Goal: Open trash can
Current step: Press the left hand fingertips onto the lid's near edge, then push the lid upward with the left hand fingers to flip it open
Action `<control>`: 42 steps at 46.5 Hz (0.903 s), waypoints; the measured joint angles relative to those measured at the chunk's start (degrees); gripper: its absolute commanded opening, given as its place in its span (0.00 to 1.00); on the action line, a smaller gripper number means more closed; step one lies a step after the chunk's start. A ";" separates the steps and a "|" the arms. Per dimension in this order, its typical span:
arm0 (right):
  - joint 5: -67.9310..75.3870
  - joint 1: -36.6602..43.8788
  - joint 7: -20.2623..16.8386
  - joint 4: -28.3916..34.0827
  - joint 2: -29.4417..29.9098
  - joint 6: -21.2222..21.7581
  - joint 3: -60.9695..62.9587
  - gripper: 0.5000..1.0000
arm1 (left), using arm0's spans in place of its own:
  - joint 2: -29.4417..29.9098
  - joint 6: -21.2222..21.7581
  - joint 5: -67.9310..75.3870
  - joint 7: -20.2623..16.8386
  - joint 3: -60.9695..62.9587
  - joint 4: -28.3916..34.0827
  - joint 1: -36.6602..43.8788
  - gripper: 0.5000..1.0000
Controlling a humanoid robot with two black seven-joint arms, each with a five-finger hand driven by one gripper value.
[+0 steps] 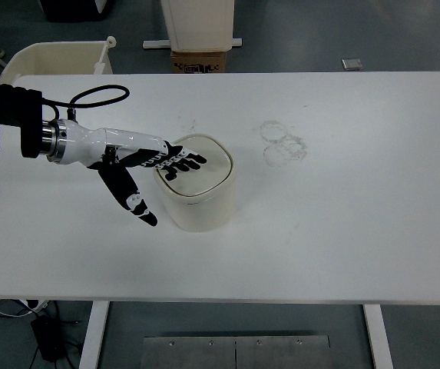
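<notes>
The left arm (20, 127) comes in from the nine o'clock edge and reaches across the white tabletop (342, 192) toward the middle. It is black near the edge, then silver at the wrist, then white. A black cable loops up over it.

The left hand (139, 165) is stretched out flat, palm down. The long fingers (183, 161) are straight and lie side by side, not curled. Their black tips rest on top of the trash can lid (204, 173), on its nine o'clock side. The thumb (131, 200) sticks out away from the others, pointing toward five o'clock, and hangs over the tabletop just beside the can. The hand is loose and holds nothing; it only touches the lid.

The trash can (200, 207) is small, cream-colored and rounded. It stands upright near the middle of the tabletop, a bit toward nine o'clock. Its lid is down and closed.

At two o'clock from the can there are some faint ring marks (282, 142) on the tabletop.

Past the twelve o'clock edge, on the floor, sit a brown cardboard box (199, 60) and a cream bin (58, 58).
</notes>
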 measured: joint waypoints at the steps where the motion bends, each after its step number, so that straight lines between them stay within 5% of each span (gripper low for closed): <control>1: 0.00 0.00 0.00 0.00 0.00 0.00 0.00 0.99 | 0.00 0.03 0.00 0.00 0.04 0.00 0.00 1.00; 42: 0.00 0.00 0.00 0.01 0.00 0.00 0.00 0.99 | 0.18 0.79 -4.02 -0.08 0.46 0.16 -4.66 1.00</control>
